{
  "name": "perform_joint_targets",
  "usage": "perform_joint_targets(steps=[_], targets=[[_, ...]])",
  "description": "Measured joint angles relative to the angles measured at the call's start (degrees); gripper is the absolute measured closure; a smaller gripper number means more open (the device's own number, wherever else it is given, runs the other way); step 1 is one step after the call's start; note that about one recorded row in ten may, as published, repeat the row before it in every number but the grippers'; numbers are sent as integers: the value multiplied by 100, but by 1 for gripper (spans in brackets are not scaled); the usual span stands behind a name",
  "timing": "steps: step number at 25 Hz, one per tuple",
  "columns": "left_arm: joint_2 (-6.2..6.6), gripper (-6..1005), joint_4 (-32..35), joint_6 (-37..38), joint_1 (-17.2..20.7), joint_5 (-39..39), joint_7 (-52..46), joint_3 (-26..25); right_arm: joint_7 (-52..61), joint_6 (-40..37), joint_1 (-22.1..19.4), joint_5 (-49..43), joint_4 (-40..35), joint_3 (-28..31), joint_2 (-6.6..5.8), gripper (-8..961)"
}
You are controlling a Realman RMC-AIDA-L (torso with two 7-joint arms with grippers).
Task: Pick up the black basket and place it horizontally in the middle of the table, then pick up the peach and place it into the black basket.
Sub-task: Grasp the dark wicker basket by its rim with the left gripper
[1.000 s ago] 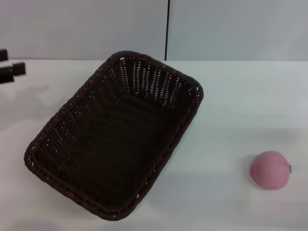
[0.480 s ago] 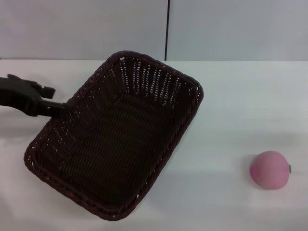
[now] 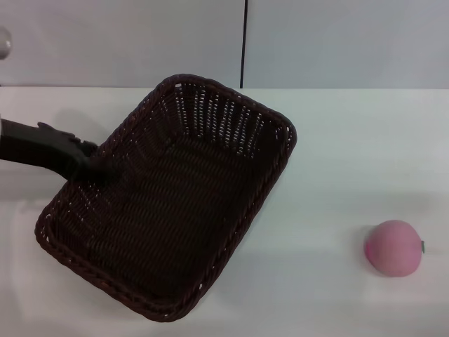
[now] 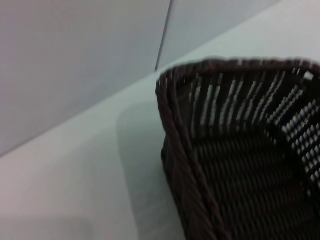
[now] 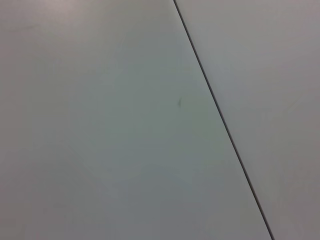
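The black basket [image 3: 175, 203] lies on the white table [image 3: 351, 140], left of centre, turned at an angle with one corner toward the wall. My left gripper [image 3: 93, 165] reaches in from the left and is at the basket's left long rim. The dark gripper blends into the dark weave there. The left wrist view shows the basket's braided rim and a corner [image 4: 240, 165] from close up. The pink peach [image 3: 393, 248] sits on the table at the front right, far from the basket. My right gripper is out of view.
A light grey wall [image 3: 140, 42] with a dark vertical seam [image 3: 245, 42] stands behind the table. The right wrist view shows only this wall [image 5: 100, 125]. Bare tabletop lies between the basket and the peach.
My left arm has come in from the left edge and reached the basket's left rim. The basket and the peach have not moved.
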Motion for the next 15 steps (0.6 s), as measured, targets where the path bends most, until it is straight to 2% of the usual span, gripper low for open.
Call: perform_joint_targets(steps=[7,15], targets=[[-9,295,-230,-191,-222,475,-111,532,0,113,29,-1,2,-1,0,341],[16,300,-175,-122,-359,586,-188,571,0,203,33,15,-45,2,0,341]])
